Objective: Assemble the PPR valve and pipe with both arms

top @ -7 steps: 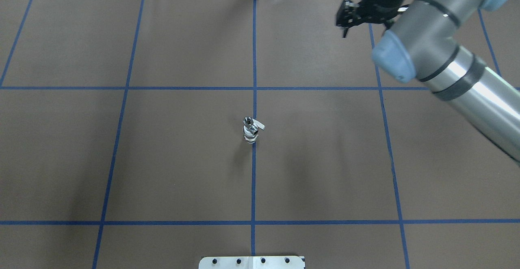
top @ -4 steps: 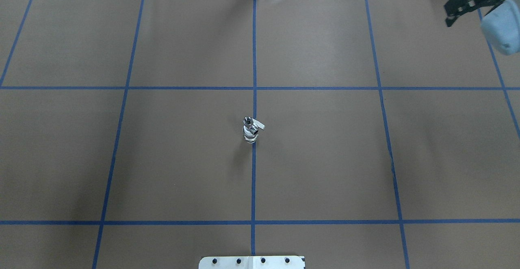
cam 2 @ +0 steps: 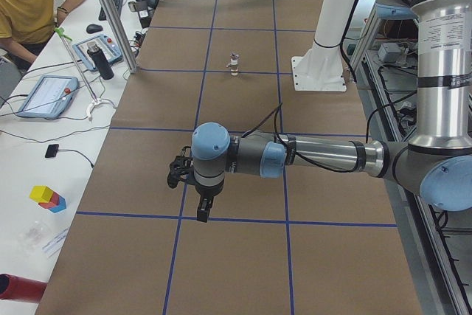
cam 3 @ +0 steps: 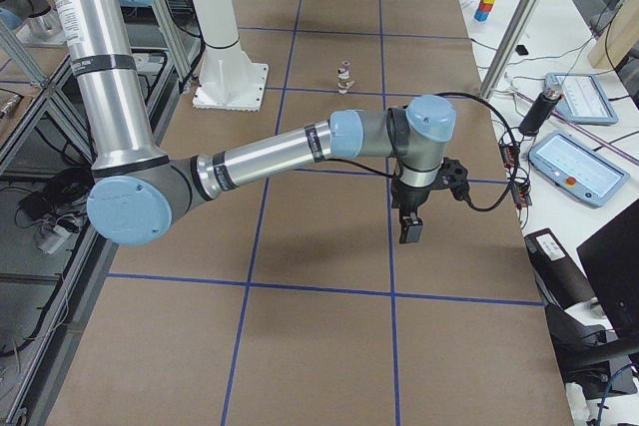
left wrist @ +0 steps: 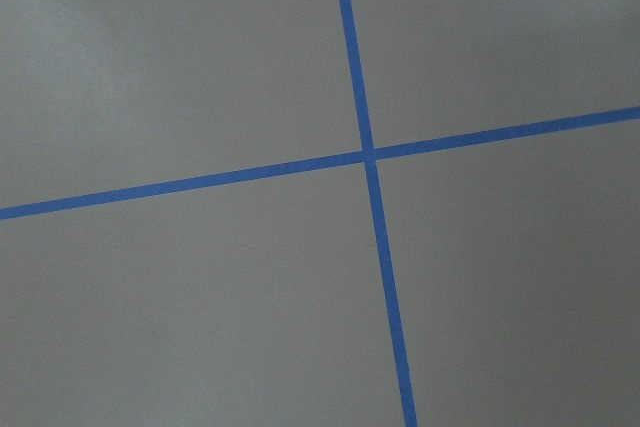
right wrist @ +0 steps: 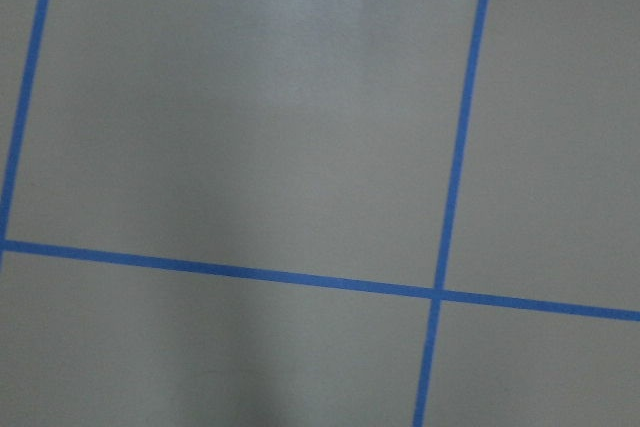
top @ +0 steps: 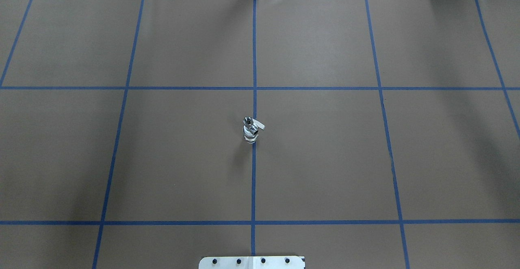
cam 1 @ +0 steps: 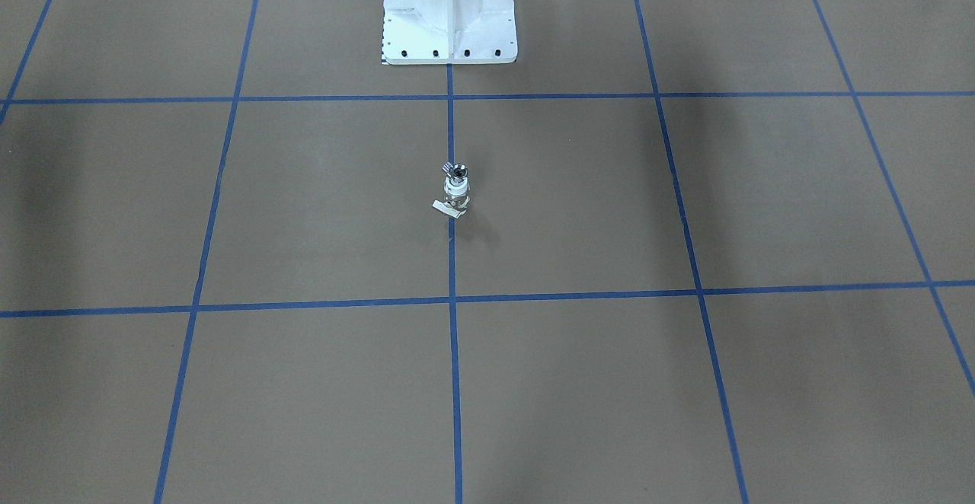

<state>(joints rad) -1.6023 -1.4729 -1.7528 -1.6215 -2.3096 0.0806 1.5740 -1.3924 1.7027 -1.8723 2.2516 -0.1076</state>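
Two grippers show, and only in the side views. The left gripper (cam 2: 200, 215) hangs from the left arm (cam 2: 317, 156), the near arm in the left side view. Its fingers point down over the table (top: 183, 159), close to a crossing of the blue tape (top: 254, 57). The right gripper (cam 3: 409, 234) hangs from the right arm (cam 3: 270, 152), the near arm in the right side view. It also points down, just beside a tape line. These views do not show how far either pair of fingers stands apart, so their state cannot be told. Each wrist camera shows brown table surface and one tape crossing.

The valve (top: 252, 131) stands upright at table centre, on the middle tape line and in front of the white pedestal (cam 1: 449, 9). Its white end is down and its flat lever (top: 260, 126) points toward the robot's right. The pipe (top: 247, 120) sits on top of the valve, touching it. It is too small to tell how far it is seated. Both grippers are well apart from the valve, one toward each end of the table.

An operator (cam 2: 29, 5) in a yellow shirt sits at the bench beside the table.
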